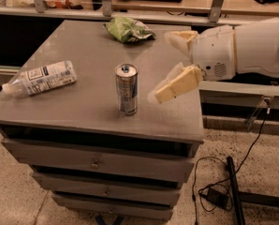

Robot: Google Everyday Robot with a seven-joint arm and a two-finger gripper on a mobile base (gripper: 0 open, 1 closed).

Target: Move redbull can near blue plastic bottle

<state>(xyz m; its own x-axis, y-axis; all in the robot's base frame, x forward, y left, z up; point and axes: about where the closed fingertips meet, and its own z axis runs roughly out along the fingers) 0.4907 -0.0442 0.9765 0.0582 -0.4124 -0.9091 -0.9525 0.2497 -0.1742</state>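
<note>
While redbull can [126,89] stands upright on worktop [83,46], I see pincer [164,65] right of it, spread wide; blue plastic bottle [40,78] lying left.

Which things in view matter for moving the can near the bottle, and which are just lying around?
For the job: redbull can, upright on the cabinet; blue plastic bottle, lying at the left edge; gripper, open, right of the can, not touching it.
Lying about: green snack bag at the back; black adapter on the floor.
</note>
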